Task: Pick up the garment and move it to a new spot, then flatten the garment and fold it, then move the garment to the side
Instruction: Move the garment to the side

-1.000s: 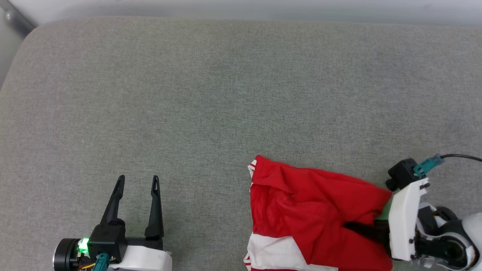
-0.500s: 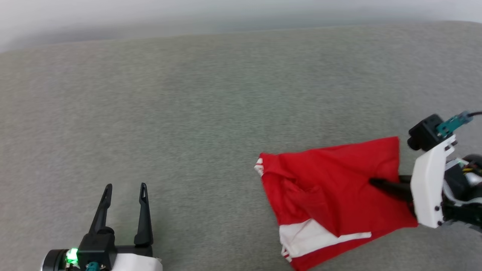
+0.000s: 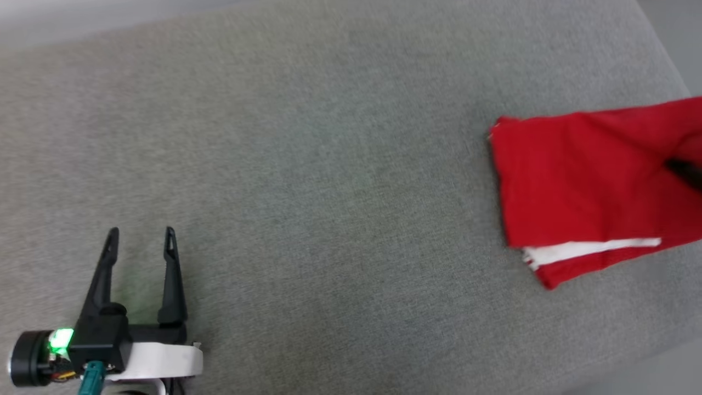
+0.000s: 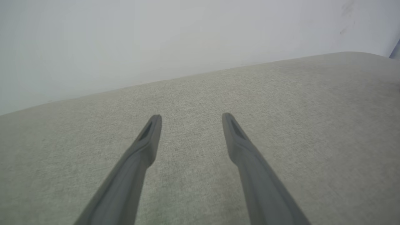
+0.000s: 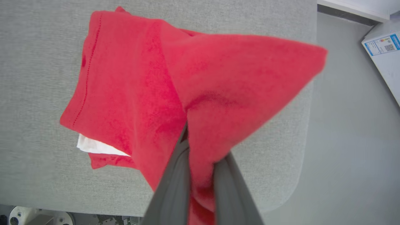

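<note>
the only writing is on a label (image 5: 382, 43) on a white box (image 5: 386, 62) on the floor (image 5: 343, 140) beyond the cushion's end, seen in the right wrist view; the label has a blue border, coloured bars and a square code, and its text is too small to read; what the box holds cannot be told.

the garment (image 3: 587, 192) is red cloth, folded over on itself, plain side out; a narrow white strip shows between the layers along its near edge; a line of hem stitching runs down one side in the right wrist view (image 5: 131, 93); it sits at the right end of the grey cushion (image 3: 329, 164), near the rounded corner, running off the right edge of the head view.

the right gripper (image 5: 201, 156) is clamped on a bunched part of the garment, red cloth pinched between its two fingers (image 5: 173, 190) and pulled up into a peak; whether the lower folds touch the cushion cannot be told.

the left gripper (image 3: 141, 236) is well apart from the garment, at the lower left of the head view, jaws spread wide and empty over bare cushion (image 4: 191, 118); a green light (image 3: 63, 340) glows at its wrist.
</note>
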Tool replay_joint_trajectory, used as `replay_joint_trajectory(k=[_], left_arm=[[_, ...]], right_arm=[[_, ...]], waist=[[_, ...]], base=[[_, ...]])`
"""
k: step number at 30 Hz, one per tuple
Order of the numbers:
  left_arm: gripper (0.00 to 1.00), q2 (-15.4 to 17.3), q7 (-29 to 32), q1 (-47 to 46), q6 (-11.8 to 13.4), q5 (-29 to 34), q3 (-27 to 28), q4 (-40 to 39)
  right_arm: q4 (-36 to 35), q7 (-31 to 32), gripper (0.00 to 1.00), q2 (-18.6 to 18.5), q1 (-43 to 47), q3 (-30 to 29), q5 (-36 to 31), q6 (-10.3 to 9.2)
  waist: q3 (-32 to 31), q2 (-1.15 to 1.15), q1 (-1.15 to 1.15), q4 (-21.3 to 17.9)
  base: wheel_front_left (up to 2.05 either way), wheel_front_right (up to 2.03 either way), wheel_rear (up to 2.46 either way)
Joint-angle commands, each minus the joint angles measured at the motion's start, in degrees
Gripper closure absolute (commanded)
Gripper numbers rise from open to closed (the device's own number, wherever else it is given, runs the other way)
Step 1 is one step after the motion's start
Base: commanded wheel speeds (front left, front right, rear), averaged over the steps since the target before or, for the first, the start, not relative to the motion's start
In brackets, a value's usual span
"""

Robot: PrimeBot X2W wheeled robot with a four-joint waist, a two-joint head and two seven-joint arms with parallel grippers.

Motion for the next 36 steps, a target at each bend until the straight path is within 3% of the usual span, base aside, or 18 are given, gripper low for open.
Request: replay_joint_trajectory(k=[1, 11, 16, 17, 18, 22, 28, 32, 36], left_arm=[[0.00, 0.7, -0.1, -1.1, 0.0, 0.3, 0.2, -0.8], [0.00, 2.9, -0.1, -4.6, 0.0, 0.5, 1.0, -4.6], [0.00, 2.5, 0.1, -5.8, 0.9, 0.5, -0.2, -6.4], [0.00, 2.4, 0.1, -5.7, 1.1, 0.3, -0.4, -6.5], [0.00, 2.2, 0.1, -5.5, 1.2, 0.2, -0.6, -6.4], [0.00, 0.8, 0.0, -4.4, 1.7, -0.1, -1.4, -6.0], [0.00, -0.9, -0.1, -2.1, 2.5, -1.0, -2.2, -4.5], [0.00, -1.7, -0.1, -0.3, 2.8, -1.2, -2.5, -3.7], [0.00, -2.4, -0.1, 1.3, 3.2, -1.6, -2.6, -2.9]], right_arm=[[1.5, -0.5, 1.00, -0.9, -1.5, -1.2, -0.8, -0.08], [10.4, -2.6, 1.00, -1.6, -5.2, -11.0, -6.5, -0.08], [16.0, -5.0, 1.00, 3.3, -5.5, -15.5, -13.4, -0.08], [16.6, -5.4, 0.59, 3.7, -5.5, -15.8, -14.3, -0.08], [17.2, -5.9, 0.00, 4.0, -5.4, -16.2, -15.4, -0.08], [18.9, -8.3, 0.00, 4.4, -4.2, -17.1, -19.6, -0.08], [17.9, -17.4, 0.00, 3.8, -2.3, -19.5, -27.4, -0.09], [15.6, -26.4, 0.00, 5.5, -1.2, -22.9, -32.9, -0.08], [13.1, -36.1, 0.00, 10.0, 0.8, -27.3, -38.7, -0.08]], waist=[[3.9, 0.00, -0.01, -2.5], [11.8, 0.00, -0.01, -1.9], [13.3, 0.00, -0.01, 0.3], [12.8, 0.00, -0.01, 0.6], [12.2, 0.00, -0.01, 1.0], [8.5, 0.00, -0.01, 2.5], [1.2, 0.00, -0.01, 5.6], [-2.7, 0.00, -0.01, 8.0], [-5.9, 0.00, -0.01, 10.2]], base=[[0.00, 0.00, 0.00], [0.00, 0.00, 0.00], [0.00, 0.00, 0.00], [0.00, 0.00, 0.00], [0.00, 0.00, 0.00], [0.00, 0.00, 0.00], [0.00, 0.00, 0.00], [0.00, 0.00, 0.00], [0.00, 0.00, 0.00]])
